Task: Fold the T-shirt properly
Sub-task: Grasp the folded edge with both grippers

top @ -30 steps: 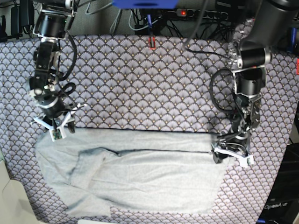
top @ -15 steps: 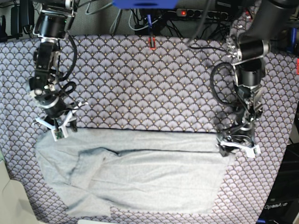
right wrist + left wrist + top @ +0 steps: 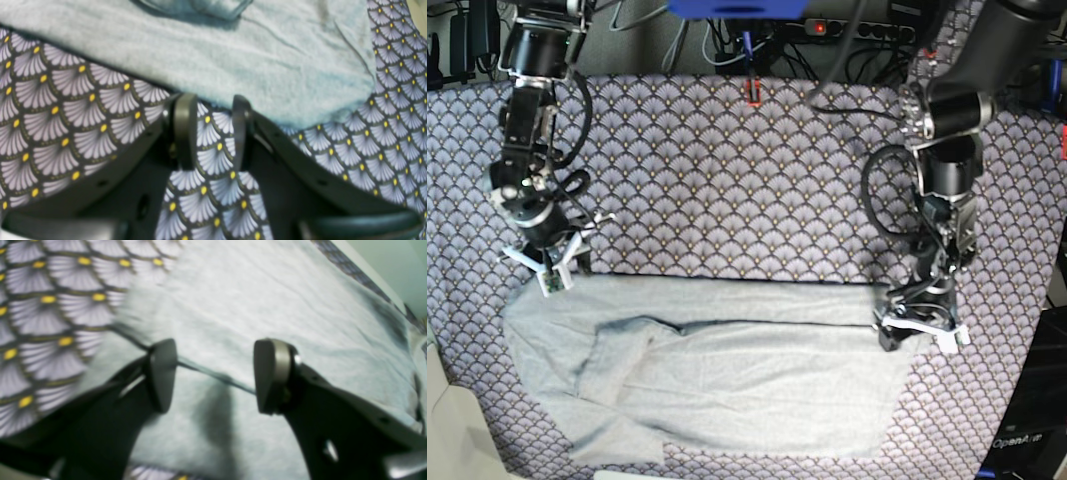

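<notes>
The left hand (image 3: 915,322) has shifted back over the T-shirt (image 3: 727,370) at the worktop's right edge, pads apart and empty. The right hand (image 3: 549,268) stays apart at the far-left corner, so the next fold is not yet gripped.

The base view looks steeply down over the whole surface (image 3: 757,190). Each wrist view sits close behind its own hand, sharing the T-shirt's (image 3: 727,370) opposite ends.
</notes>
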### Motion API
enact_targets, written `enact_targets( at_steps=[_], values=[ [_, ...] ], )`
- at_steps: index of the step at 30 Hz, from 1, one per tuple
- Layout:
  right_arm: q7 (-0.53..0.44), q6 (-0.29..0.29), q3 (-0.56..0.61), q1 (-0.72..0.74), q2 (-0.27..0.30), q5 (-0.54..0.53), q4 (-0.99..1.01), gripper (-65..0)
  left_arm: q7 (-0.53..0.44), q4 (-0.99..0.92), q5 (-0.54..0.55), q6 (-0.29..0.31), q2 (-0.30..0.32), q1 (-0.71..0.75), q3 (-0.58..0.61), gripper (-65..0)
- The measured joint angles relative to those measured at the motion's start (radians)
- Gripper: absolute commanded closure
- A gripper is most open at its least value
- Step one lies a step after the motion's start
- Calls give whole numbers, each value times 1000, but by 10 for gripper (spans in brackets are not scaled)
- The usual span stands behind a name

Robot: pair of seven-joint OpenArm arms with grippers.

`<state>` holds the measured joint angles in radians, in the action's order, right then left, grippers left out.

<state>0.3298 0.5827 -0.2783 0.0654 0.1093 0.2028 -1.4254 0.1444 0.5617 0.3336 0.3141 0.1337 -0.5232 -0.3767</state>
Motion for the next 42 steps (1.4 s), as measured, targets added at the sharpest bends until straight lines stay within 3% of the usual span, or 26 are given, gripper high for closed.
enact_targets(
  at_steps=[4, 10, 13, 20, 22, 25, 30, 36, 42],
  values=[
    [1, 0, -50, 6, 1, 0, 1, -203, 183, 164, -7, 2, 10, 84, -5, -362],
    [1, 6, -129, 90, -3, 0, 132, -204, 353, 600, -1, 3, -11, 225, -5, -365],
    [-2, 4, -198, 143, 1, 0, 213, -204, 414, 711, 1, 10, -20, 264, -3, -366],
    [21, 96, -318, 219, -6, 3, 292, -211, 443, 738, -9, 4, -20, 404, -8, -367],
    [88, 109, -351, 248, -7, 0, 291, -235, 430, 741, -7, 5, -20, 415, -8, -367],
    [158, 109, -420, 286, -6, 0, 290, -272, 431, 766, 6, 12, -31, 443, -33, -374],
    [277, 109, -509, 339, 0, 2, 288, -315, 435, 772, 99, 8, -26, 464, -85, -449],
    [340, 109, -515, 343, -8, 2, 288, -359, 430, 769, 98, 8, -24, 460, -99, -449],
    [330, 109, -515, 378, -13, -2, 341, -368, 426, 705, 97, 4, -31, 412, -108, -449]
  ],
)
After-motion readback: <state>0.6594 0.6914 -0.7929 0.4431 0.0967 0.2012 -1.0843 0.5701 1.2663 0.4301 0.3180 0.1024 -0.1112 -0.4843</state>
